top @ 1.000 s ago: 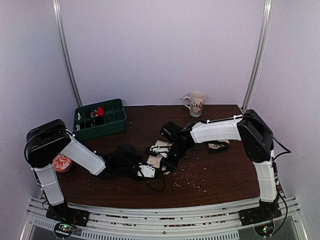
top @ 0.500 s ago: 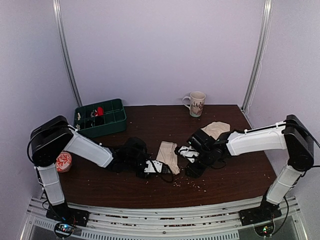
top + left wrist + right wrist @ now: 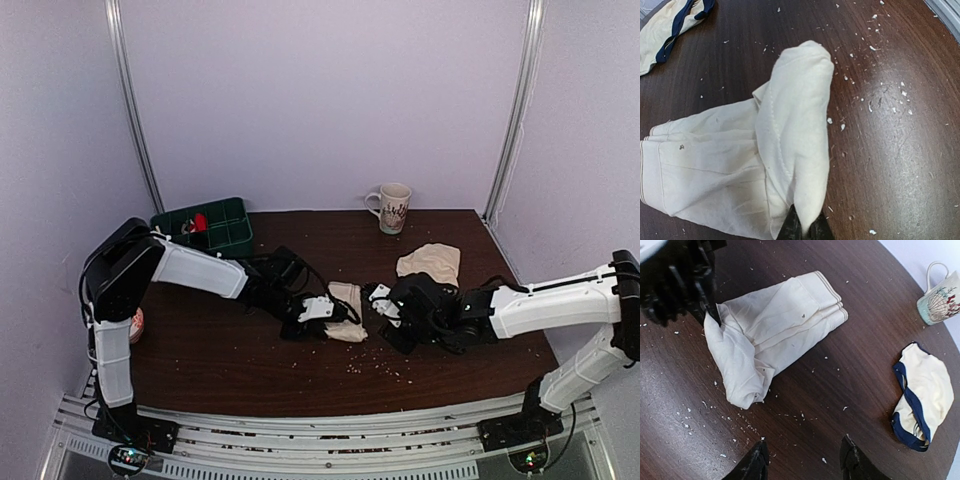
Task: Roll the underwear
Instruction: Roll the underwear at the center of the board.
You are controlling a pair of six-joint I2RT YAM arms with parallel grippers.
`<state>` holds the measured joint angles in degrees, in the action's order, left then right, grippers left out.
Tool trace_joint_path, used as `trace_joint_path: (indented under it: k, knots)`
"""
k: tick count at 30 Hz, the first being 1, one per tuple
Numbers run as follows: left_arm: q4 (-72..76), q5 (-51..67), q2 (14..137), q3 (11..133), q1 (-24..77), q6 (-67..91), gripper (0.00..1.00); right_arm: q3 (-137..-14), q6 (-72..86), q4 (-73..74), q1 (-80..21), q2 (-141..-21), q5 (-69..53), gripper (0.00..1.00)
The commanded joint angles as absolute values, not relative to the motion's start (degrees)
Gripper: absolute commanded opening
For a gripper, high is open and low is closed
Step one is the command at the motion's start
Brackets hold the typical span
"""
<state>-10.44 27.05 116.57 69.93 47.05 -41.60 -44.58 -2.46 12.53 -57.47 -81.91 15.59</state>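
the underwear lies at the middle of the table, the left gripper at its left, the right gripper apart on its right. a second pair lies behind to the right, the mug at the back edge, the bin back left.

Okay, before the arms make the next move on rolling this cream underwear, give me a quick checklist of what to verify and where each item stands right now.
1. Left gripper shut on the cream underwear: ok, it pinches the folded-over end.
2. Right gripper open and off the cloth: ok, nothing between its fingers.
3. Roll complete: not ok, only one end is turned over and the rest lies flat.
4. Grip catches every layer of the fold: cannot tell.
5. Navy-trimmed underwear apart from the cream pair: ok, bare table between them.
6. Mug away from both arms: ok, it stands at the far edge.
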Motion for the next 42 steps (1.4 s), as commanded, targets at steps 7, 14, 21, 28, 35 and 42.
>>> trace_joint_path:
  k: [7,14,21,28,35,42]
  knots:
    - [-27.37,31.48,123.39,76.25,44.60,-37.89,0.00,-41.83,-8.23,8.36,-67.67,-78.20,28.56,0.49]
    - [-30.14,33.34,126.06,79.16,43.38,-37.27,0.00,-44.49,-13.26,9.03,-73.77,-88.75,32.51,0.49]
    - [-30.81,33.65,126.76,79.54,43.34,-37.52,0.00,-48.27,-21.49,2.58,-76.99,-98.69,41.19,0.51]
    - [-31.46,34.30,127.59,80.13,43.33,-37.71,0.00,-50.52,-29.32,-4.42,-76.94,-104.68,44.03,0.56]
    - [-31.90,34.24,128.36,80.59,43.33,-37.86,0.00,-53.42,-33.46,-7.08,-74.88,-111.15,46.95,0.56]
    - [-32.08,34.38,128.58,80.75,43.33,-38.05,0.00,-53.87,-33.96,-8.20,-71.36,-113.24,46.74,0.55]
